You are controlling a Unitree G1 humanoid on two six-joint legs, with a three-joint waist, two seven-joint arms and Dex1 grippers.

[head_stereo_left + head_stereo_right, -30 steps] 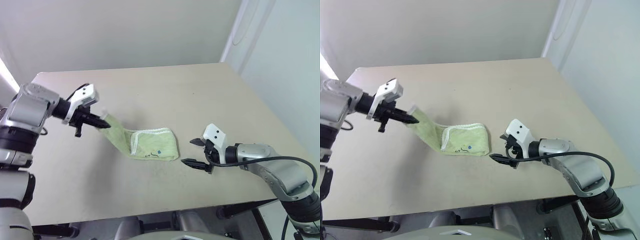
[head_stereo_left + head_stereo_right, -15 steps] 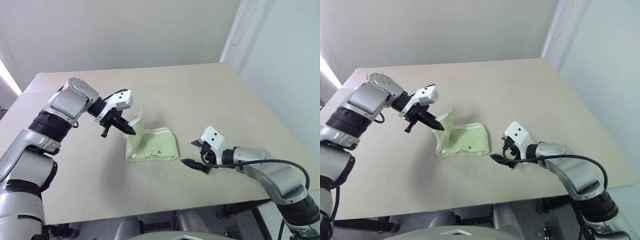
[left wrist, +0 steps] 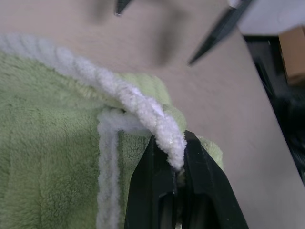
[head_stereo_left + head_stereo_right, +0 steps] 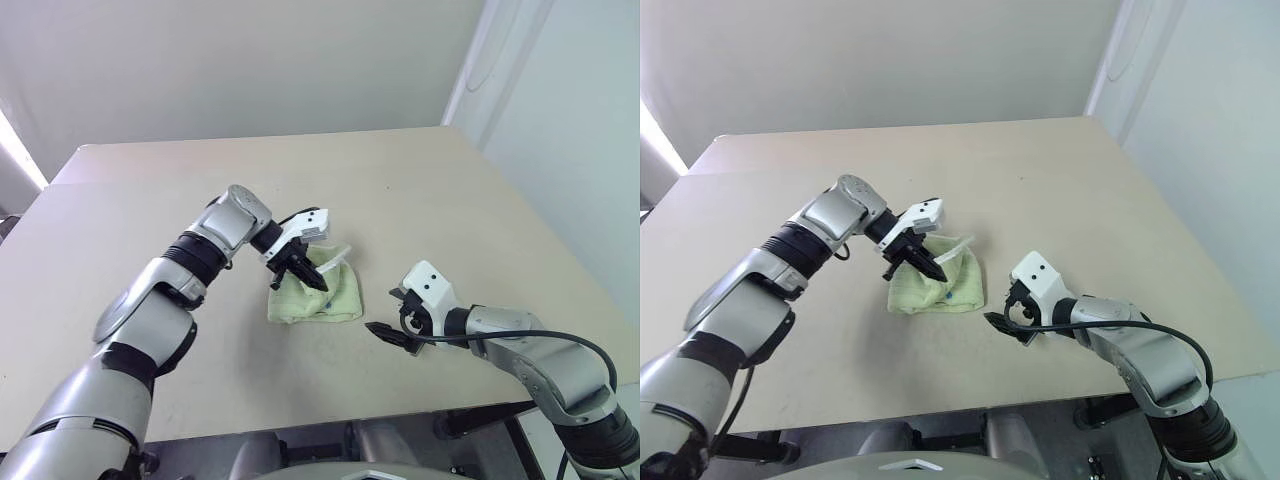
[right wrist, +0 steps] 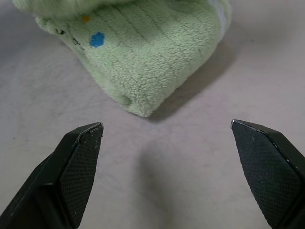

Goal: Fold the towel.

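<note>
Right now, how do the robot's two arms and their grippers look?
Both arms have silver-grey shells with black joints. Each gripper, left gripper and right gripper, has a white housing and two black pointed fingers with textured pads. A black cable loops along the right forearm.

A bare test room or lab: a plain beige surface (image 4: 420, 180) stretches beyond the left end effector (image 4: 308, 276), backed by an unadorned pale wall (image 4: 250, 60), with a white door or panel (image 4: 560, 120) past the right end effector (image 4: 392, 317).
</note>
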